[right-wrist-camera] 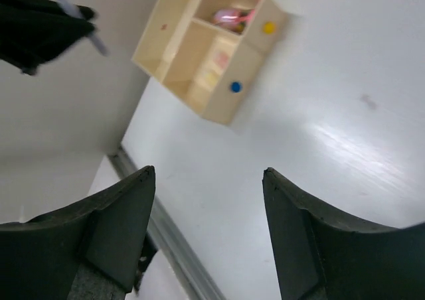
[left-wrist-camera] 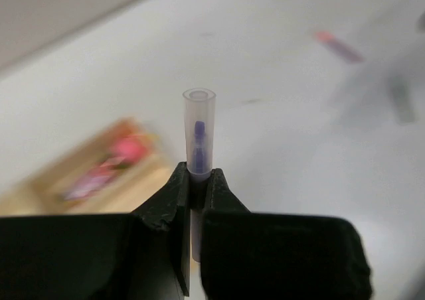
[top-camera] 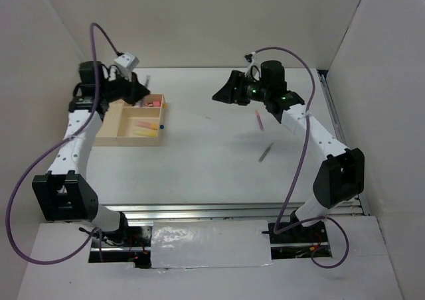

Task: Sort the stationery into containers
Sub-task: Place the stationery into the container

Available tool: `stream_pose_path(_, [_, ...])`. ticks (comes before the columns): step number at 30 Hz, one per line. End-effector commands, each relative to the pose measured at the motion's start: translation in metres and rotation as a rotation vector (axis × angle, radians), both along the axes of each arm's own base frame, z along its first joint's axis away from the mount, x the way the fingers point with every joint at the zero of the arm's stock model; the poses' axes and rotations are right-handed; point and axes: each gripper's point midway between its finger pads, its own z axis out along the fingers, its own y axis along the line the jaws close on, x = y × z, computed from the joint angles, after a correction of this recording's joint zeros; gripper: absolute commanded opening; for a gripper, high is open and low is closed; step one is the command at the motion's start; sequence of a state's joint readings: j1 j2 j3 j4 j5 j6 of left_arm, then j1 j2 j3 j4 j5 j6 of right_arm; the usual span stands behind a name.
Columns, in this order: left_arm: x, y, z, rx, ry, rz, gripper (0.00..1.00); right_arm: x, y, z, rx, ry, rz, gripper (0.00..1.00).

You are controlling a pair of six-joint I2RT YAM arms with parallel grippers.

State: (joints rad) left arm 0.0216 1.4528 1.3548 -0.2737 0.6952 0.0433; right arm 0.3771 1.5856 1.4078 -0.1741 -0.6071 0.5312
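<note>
I hold a clear-capped purple pen (left-wrist-camera: 199,134) clamped in L gripper (left-wrist-camera: 199,180) by the tray (top-camera: 129,141), R gripper (right-wrist-camera: 209,180) spread & idle, so next I'd lower into a compartment, let go, then fetch pink pen (top-camera: 258,119) & grey pen (top-camera: 265,152).

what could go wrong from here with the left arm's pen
The left hand pinches the translucent purple pen with much of it sticking out, so it may pivot or slip.
The pale wooden compartment tray sits off to one side in the left wrist view; releasing now might miss it.
The thin pink pen and thin grey pen lie loose near the open right hand, which could knock them.
</note>
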Motion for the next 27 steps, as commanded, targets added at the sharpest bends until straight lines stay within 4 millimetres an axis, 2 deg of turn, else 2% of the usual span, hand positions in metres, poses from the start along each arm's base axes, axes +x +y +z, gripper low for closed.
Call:
stream_pose_path(1, [0.01,0.097,-0.006,0.506,-0.231,-0.044,0.0,0.0,-0.041,0.008,-0.063,-0.074,-0.018,0.72])
stream_pose_path(2, [0.016,0.134,-0.009,0.557,-0.252,-0.001,0.0,-0.001,-0.048,-0.006,-0.096,-0.058,-0.021,0.72])
stream_pose_path(4, [0.026,0.166,-0.016,0.71,-0.346,-0.063,0.0,-0.002,-0.062,-0.021,-0.123,-0.047,-0.019,0.72])
stream_pose_path(5, [0.034,0.189,-0.031,0.774,-0.345,-0.108,0.0,-0.006,-0.063,-0.024,-0.118,-0.044,0.005,0.72])
stream_pose_path(7, [0.042,0.207,-0.043,0.806,-0.326,-0.156,0.0,-0.005,-0.071,-0.034,-0.137,-0.034,0.005,0.72])
stream_pose_path(8, [0.06,0.222,-0.045,0.849,-0.341,-0.191,0.0,-0.007,-0.075,-0.04,-0.147,-0.012,0.004,0.72])
stream_pose_path(9, [0.057,0.222,-0.061,0.813,-0.276,-0.232,0.0,-0.007,-0.078,-0.043,-0.156,-0.003,0.003,0.71])
stream_pose_path(10, [0.061,0.225,-0.063,0.812,-0.265,-0.248,0.0,-0.006,-0.082,-0.045,-0.17,-0.007,0.002,0.71])
stream_pose_path(11, [0.073,0.233,-0.07,0.83,-0.254,-0.271,0.0,-0.007,-0.089,-0.051,-0.183,0.017,-0.013,0.71])
stream_pose_path(13, [0.088,0.237,-0.083,0.856,-0.255,-0.296,0.0,-0.008,-0.098,-0.06,-0.2,0.033,-0.024,0.71])
stream_pose_path(16, [0.099,0.243,-0.103,0.934,-0.261,-0.322,0.0,-0.008,-0.114,-0.071,-0.227,0.06,-0.057,0.71])
stream_pose_path(19, [0.102,0.24,-0.138,1.001,-0.239,-0.41,0.0,-0.006,-0.132,-0.084,-0.275,0.099,-0.087,0.71])
stream_pose_path(22, [0.106,0.239,-0.165,1.026,-0.2,-0.467,0.0,-0.003,-0.154,-0.096,-0.332,0.141,-0.126,0.72])
stream_pose_path(24, [0.107,0.24,-0.177,1.037,-0.18,-0.484,0.0,-0.001,-0.171,-0.1,-0.358,0.162,-0.162,0.72])
stream_pose_path(26, [0.109,0.242,-0.191,1.052,-0.163,-0.507,0.0,-0.006,-0.18,-0.11,-0.394,0.211,-0.182,0.72])
stream_pose_path(27, [0.11,0.242,-0.196,1.054,-0.158,-0.512,0.0,-0.004,-0.201,-0.114,-0.403,0.24,-0.242,0.72])
